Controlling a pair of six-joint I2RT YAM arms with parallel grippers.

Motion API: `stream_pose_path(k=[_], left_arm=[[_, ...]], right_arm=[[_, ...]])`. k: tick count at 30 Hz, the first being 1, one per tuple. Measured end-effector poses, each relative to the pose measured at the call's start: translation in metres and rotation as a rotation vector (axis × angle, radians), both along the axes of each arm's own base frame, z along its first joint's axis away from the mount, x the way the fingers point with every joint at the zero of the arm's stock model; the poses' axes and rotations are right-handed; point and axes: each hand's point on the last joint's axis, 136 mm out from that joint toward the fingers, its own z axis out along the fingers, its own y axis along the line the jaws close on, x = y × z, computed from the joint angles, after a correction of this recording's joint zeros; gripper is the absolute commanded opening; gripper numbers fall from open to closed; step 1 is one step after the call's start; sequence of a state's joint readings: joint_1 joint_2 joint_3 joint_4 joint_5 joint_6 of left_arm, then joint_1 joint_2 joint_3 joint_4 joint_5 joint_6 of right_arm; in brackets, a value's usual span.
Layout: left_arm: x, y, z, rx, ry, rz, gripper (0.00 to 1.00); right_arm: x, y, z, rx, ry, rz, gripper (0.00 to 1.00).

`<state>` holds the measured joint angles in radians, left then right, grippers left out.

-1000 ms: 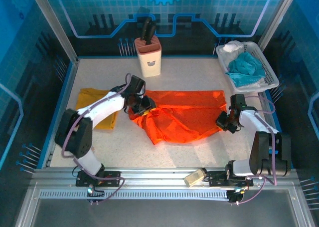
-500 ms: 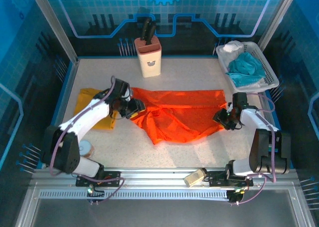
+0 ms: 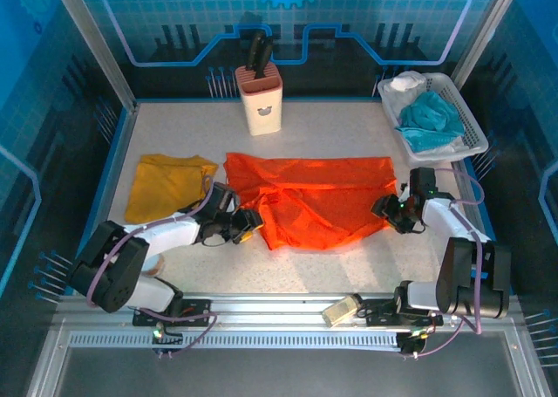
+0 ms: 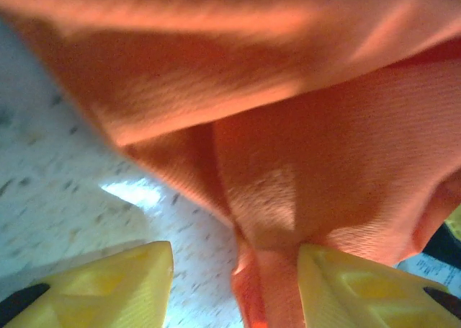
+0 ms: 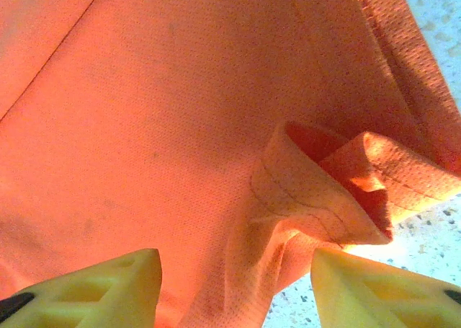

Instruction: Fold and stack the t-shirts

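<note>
Roughly halfway: mustard t-shirt [image 3: 166, 186] folded, orange t-shirt [image 3: 323, 196] rumpled, unstacked. Released jaws on left gripper [image 4: 234, 277] and right gripper [image 5: 236, 270], cloth loose between.

In your left wrist view the orange shirt [image 4: 288, 162] ran off every edge, its top blurred; overhead, the left hand [image 3: 250, 226] hid part of its edge.

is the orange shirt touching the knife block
Apart. The top view shows bare table between the orange shirt and the knife block.
</note>
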<state>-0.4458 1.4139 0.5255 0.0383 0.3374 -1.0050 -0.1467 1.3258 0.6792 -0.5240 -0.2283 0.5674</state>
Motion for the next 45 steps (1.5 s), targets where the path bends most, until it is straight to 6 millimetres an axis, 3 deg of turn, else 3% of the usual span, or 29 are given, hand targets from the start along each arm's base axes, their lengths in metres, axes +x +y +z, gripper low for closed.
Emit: stream_pose_path(k=[20,26,30,38,45], left_arm=[[0.024,-0.007,0.003,-0.035,-0.1,0.074,0.36],[0.024,-0.006,0.002,-0.025,-0.103,0.077,0.46],[0.024,-0.004,0.0,-0.013,-0.106,0.077,0.45],[0.028,-0.003,-0.003,0.009,-0.124,0.073,0.32],[0.033,-0.003,-0.002,0.027,-0.144,0.061,0.01]], right_arm=[[-0.002,-0.005,0.006,0.016,-0.022,-0.024,0.58],[-0.006,-0.008,0.006,0.022,-0.024,-0.039,0.59],[-0.006,-0.009,0.007,0.029,-0.028,-0.045,0.58],[-0.008,-0.009,0.008,0.035,-0.026,-0.049,0.58],[-0.015,-0.015,0.016,0.009,-0.043,-0.078,0.6]])
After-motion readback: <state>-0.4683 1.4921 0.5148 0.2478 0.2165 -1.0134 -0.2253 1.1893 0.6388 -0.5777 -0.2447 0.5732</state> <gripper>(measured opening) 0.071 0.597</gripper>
